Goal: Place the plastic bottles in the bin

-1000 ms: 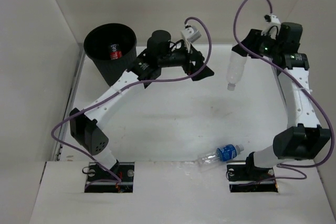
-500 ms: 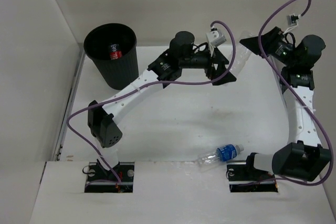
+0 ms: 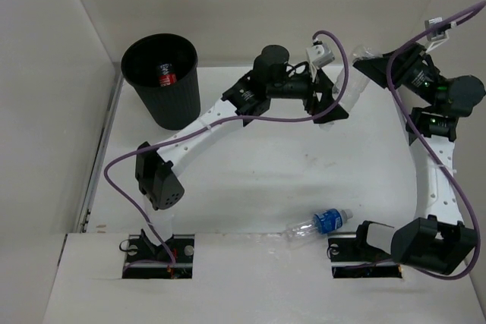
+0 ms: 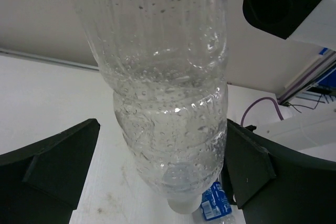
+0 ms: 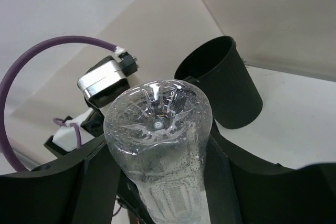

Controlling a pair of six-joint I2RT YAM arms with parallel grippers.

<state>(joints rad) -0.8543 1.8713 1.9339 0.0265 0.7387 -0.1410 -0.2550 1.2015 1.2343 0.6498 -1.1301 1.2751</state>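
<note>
A white table (image 3: 250, 187) is carrying a black ribbed bin (image 3: 173, 108) at its far left corner. Over the far right, the right gripper (image 3: 377, 66) is clamping the base end of a plain clear bottle (image 3: 354, 87), holding it tilted in the air, cap downward. The left gripper (image 3: 328, 104) is standing wide, its jaws flanking the bottle's lower body without touching. A blue-labelled bottle (image 3: 319, 223) is lying at the table's near edge, and a red-labelled bottle (image 3: 165, 75) is lying inside the bin. Droplets are coating the clear bottle, so it is probably slippery. If the right gripper lets go before the left closes, the bottle could fall. Neither label's writing is legible.
</note>
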